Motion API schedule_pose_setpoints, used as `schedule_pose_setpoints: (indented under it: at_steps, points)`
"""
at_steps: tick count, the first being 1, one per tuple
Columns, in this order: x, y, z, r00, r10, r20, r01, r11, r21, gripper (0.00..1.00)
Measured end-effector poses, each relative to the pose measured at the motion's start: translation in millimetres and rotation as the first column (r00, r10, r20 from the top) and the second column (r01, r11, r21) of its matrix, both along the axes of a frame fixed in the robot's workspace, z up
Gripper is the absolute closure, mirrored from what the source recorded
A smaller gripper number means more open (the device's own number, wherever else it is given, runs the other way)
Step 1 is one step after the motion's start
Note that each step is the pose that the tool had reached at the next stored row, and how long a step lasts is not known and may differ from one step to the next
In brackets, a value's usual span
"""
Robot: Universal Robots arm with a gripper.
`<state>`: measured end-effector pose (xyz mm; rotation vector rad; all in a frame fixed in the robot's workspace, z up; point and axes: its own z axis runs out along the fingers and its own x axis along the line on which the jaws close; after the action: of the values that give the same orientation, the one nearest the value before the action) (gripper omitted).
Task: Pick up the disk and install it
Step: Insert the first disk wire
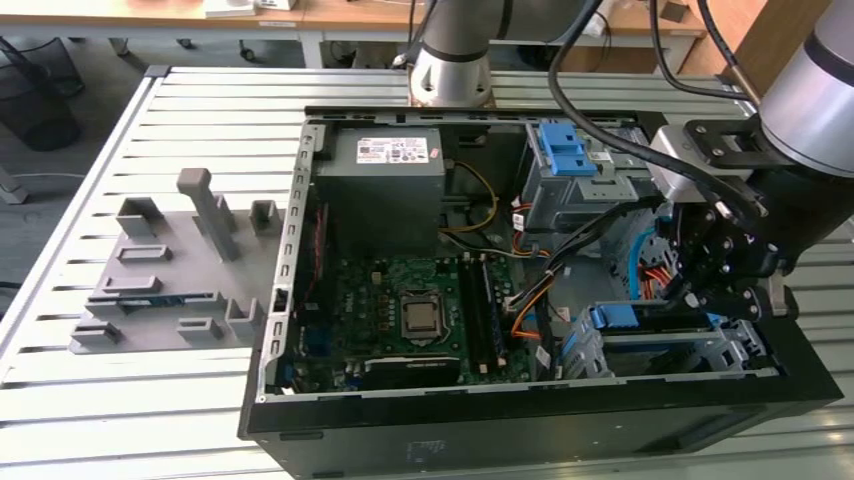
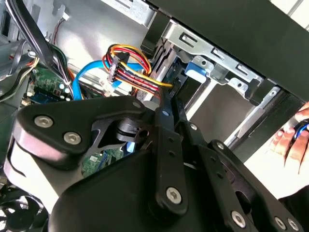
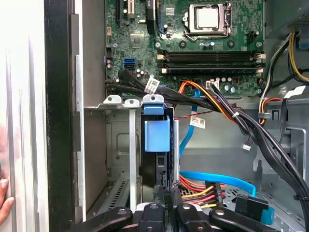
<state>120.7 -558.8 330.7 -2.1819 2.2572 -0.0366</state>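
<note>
The disk stands on edge in the drive cage at the case's front corner, its blue carrier frame toward the motherboard. In the exterior view the blue frame of the disk shows in the bay at the lower right, with my gripper right above its other end. The first wrist view has the gripper with its fingers drawn close together on the disk's near edge. In the second wrist view the gripper reaches into the cage beside the disk's blue frame.
The open computer case lies on a slatted metal table. Orange, red and blue cables run close beside the bay. The motherboard and the power supply fill the middle. A grey fixture sits at the exterior view's left. A person's hand rests near the case.
</note>
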Motion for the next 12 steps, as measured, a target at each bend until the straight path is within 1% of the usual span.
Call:
schedule_pose_setpoints:
  at_steps: [4,12]
  points:
    - [0.0,0.0,-2.2,1.0000,0.000,0.0000,0.000,1.0000,0.0001,0.84]
    - [0.0,0.0,-2.6,1.0000,0.000,-0.0001,0.000,1.0000,0.0002,0.84]
